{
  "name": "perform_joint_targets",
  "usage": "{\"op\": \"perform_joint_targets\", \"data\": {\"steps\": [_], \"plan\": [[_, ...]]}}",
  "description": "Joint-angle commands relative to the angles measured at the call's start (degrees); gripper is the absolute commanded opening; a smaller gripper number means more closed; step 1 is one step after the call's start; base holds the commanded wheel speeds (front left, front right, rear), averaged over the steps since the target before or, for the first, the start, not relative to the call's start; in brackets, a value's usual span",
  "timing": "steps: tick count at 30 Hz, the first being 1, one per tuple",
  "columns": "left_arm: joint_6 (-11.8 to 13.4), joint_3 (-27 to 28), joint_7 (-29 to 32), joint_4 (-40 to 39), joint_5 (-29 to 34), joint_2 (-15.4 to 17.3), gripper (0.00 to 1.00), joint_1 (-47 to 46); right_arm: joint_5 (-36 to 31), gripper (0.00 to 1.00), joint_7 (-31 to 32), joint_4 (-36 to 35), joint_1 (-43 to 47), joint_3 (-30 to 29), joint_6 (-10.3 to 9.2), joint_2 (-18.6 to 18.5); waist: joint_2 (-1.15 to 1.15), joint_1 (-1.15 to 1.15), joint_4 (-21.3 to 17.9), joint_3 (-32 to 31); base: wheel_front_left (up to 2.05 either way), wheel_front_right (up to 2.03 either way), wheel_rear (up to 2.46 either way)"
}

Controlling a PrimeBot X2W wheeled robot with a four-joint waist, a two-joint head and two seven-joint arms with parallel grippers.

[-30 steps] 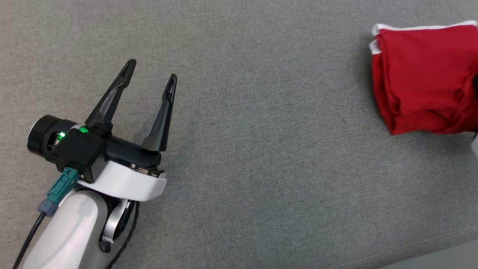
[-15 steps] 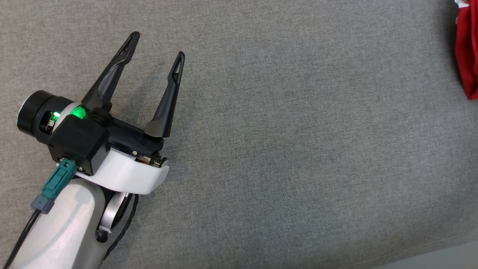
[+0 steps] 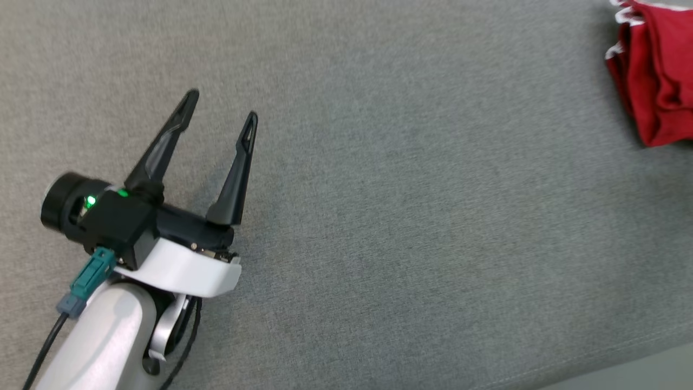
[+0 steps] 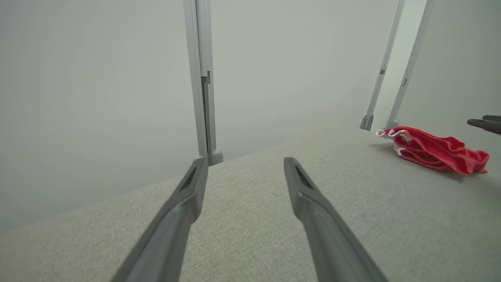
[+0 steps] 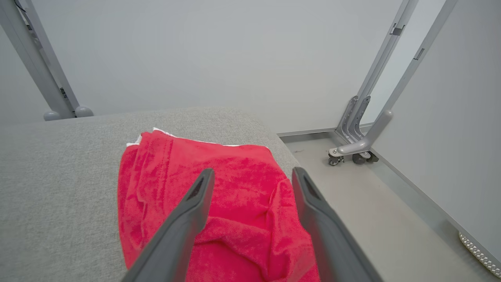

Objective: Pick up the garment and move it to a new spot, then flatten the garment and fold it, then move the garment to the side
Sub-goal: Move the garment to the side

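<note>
The garment (image 3: 655,81) is red with white edging, folded into a thick bundle at the far right of the grey padded surface (image 3: 411,216). From the left wrist the garment (image 4: 434,150) lies low and flat at the surface's right end. My right gripper (image 5: 252,176) hovers over the garment (image 5: 238,188), fingers spread apart, nothing between them. My left gripper (image 3: 222,105) stands open over bare fabric at the left, far from the garment, and its two fingers in the left wrist view (image 4: 244,164) hold nothing. The right gripper's dark fingertips (image 4: 485,122) poke in beyond the garment.
The surface's right edge (image 5: 282,149) runs just past the garment, with bare floor (image 5: 352,188) below. Grey metal frame legs on castors (image 5: 352,150) stand there, and another upright post (image 4: 203,78) rises behind the surface against a pale wall.
The head camera has swung, so the garment shifts in frame. The right gripper's dark tip at the garment's right edge a second ago is gone from the head view.
</note>
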Motion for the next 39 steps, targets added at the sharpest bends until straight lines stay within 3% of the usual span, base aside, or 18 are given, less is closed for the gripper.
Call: {"op": "perform_joint_targets", "data": {"steps": [1,10,18,30,39], "plan": [[0.5,0.4,-0.4,0.2,-0.7,-0.1,1.0,1.0,-0.5,1.0,-0.2,-1.0,1.5,-0.8,0.0,0.4,0.0,0.0,-0.7,-2.8,0.0,0.0,0.0],[2.3,2.0,-2.6,2.3,-3.9,-0.7,1.0,8.1,-4.2,1.0,-0.3,-15.5,15.9,-4.1,0.0,10.0,0.0,0.0,0.2,-11.1,0.0,0.0,0.0],[3.4,2.5,-3.9,5.4,-5.9,-1.2,1.0,13.1,-7.6,1.0,0.3,-27.1,26.0,-2.0,0.0,16.3,0.0,0.0,4.7,-16.7,0.0,0.0,0.0],[5.3,6.3,-6.6,11.8,-9.7,-0.9,1.0,21.6,-11.7,1.0,6.8,-41.3,36.9,-2.4,0.0,20.7,0.0,0.0,11.2,-23.6,0.0,0.0,0.0],[6.5,7.6,-7.1,12.8,-11.3,-0.5,1.0,26.1,-13.9,1.0,11.7,-48.3,43.8,-4.3,0.0,22.1,0.0,0.0,12.4,-27.9,0.0,0.0,0.0]]}}
